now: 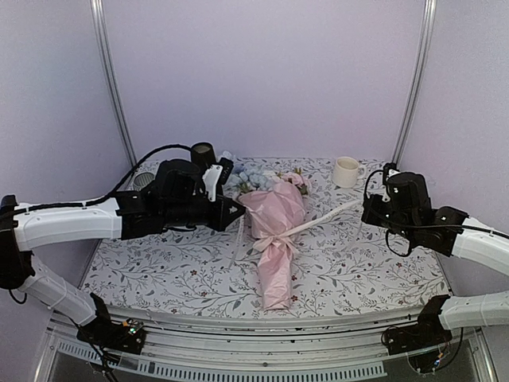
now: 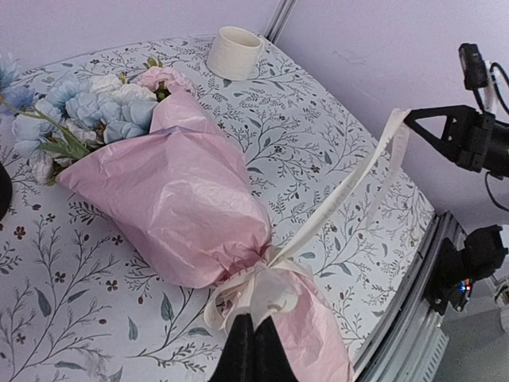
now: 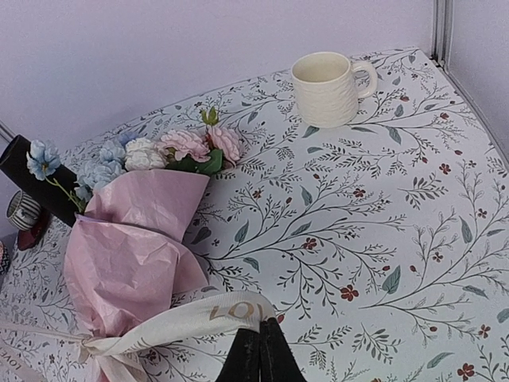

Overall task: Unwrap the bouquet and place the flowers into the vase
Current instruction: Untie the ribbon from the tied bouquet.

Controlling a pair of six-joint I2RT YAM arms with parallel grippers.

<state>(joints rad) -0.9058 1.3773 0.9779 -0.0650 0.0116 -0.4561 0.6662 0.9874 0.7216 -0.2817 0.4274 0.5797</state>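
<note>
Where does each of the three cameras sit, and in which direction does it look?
Top external: above and behind the arm bases, looking down over the table to the back wall; both arms, left gripper and right gripper show.
Left wrist: low by the bouquet, facing the robot's right; own shut fingers at bottom.
Right wrist: facing left and back over the ribbon; own shut fingers at bottom.
Shared: both wrist views show bouquet, ribbon and cream mug; the left one also sees the right gripper gripping the ribbon.
</note>
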